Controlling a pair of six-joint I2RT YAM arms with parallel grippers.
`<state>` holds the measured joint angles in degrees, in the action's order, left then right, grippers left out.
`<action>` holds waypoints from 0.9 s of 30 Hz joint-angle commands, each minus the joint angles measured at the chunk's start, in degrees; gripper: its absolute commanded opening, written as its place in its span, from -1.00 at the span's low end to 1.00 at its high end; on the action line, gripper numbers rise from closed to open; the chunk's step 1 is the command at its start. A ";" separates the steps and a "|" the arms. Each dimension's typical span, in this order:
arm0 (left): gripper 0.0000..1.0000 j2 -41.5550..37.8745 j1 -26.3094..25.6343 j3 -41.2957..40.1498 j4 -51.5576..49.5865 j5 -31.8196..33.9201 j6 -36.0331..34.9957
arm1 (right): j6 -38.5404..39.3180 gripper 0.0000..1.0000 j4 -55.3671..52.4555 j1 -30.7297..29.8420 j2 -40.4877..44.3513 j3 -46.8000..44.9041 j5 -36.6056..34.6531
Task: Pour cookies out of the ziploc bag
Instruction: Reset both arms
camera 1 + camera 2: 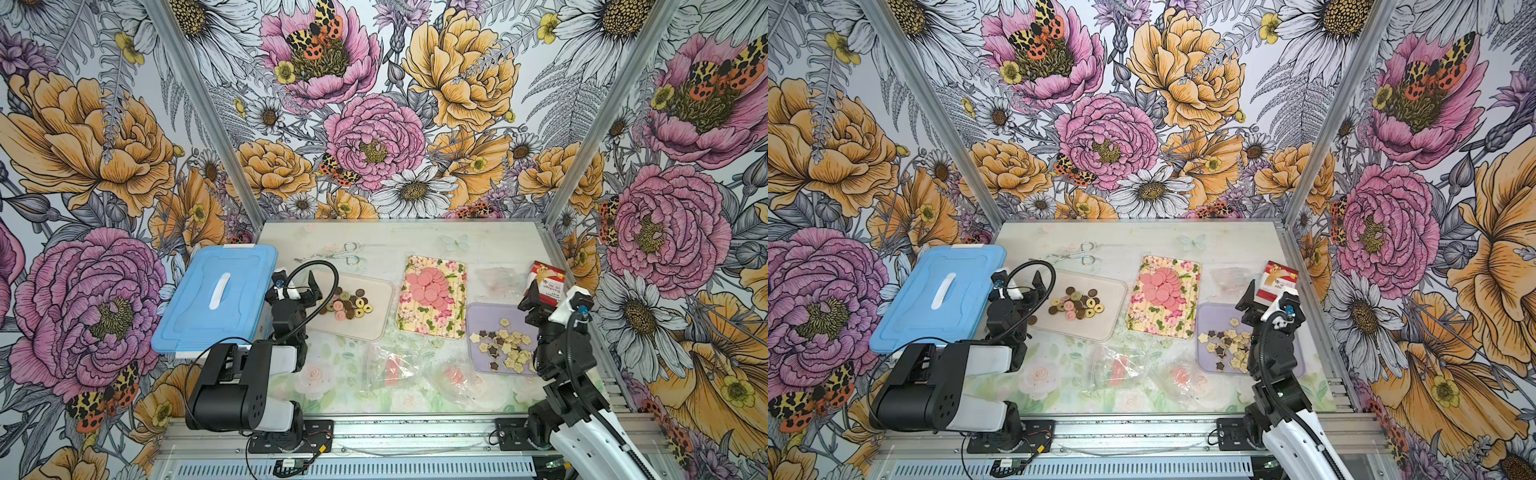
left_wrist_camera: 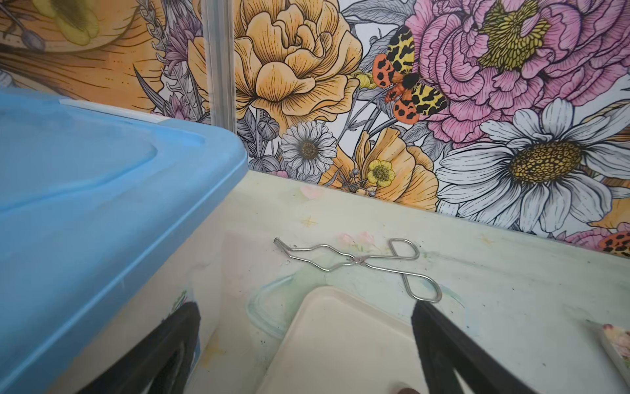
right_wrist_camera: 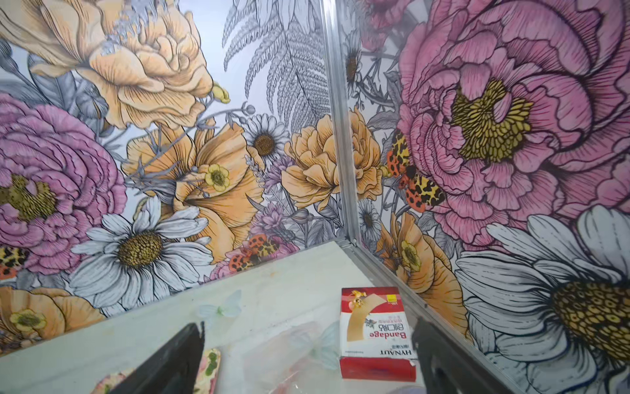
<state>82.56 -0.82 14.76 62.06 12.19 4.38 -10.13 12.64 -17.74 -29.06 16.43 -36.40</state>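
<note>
Left claw [image 2: 305, 307]: jaws spread wide, gripping nothing, poised over one corner of the cream tray [image 1: 374, 328], right beside the blue-lidded box [image 1: 216, 295].
Right claw [image 3: 308, 325]: also wide open and empty, up over the far end of the lilac tray [image 1: 486, 316], pointing towards the bandage box [image 1: 546, 282].
Ring-centred cookies [image 1: 349, 307]: pink, brown and yellow, in a loose pile on the cream tray.
Pink disc cookies [image 1: 428, 286]: overlapping in a heap on the floral tray [image 1: 432, 328], which sits mid-desk.
Star-flower cookies [image 1: 505, 349]: beige and dark brown, scattered across the lilac tray.
Ziploc bag [image 1: 390, 368]: clear and crumpled, flat on the desk [image 1: 374, 237] in front of the trays. Pink shows through it, but I can't tell whether that's cookies or the desk print.
Second bag [image 1: 457, 380]: just beside the first, and neither claw touches it.
Third bag [image 1: 494, 279]: lies near the bandage box.
Tongs [image 1: 332, 255]: metal, lying behind the cream tray.
</note>
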 commanded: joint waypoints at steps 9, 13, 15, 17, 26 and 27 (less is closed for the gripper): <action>0.98 5.70 3.63 0.39 2.94 -2.90 -0.05 | 8.91 0.99 34.76 4.64 -38.88 -1.53 6.94; 0.98 5.80 3.19 2.12 -0.08 -3.29 -0.68 | 8.64 0.99 40.57 7.29 -44.66 -2.88 8.28; 0.98 5.75 3.10 1.21 1.45 -2.78 -0.67 | 8.63 0.99 44.67 8.46 -46.18 -3.95 8.83; 0.98 6.27 3.10 -0.60 5.54 -2.42 -0.68 | 8.32 0.99 46.11 9.43 -46.54 -4.54 9.69; 0.98 5.94 -0.48 3.39 -2.06 -8.94 -7.88 | 6.60 0.99 49.50 14.07 -58.60 -0.39 18.42; 0.98 5.71 -0.44 4.00 -3.48 -6.66 -7.16 | 6.67 0.99 47.54 14.69 -58.84 0.70 19.98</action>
<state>88.71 -0.60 16.34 62.08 5.08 -0.64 -2.24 60.77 -3.99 -88.51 13.47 -21.61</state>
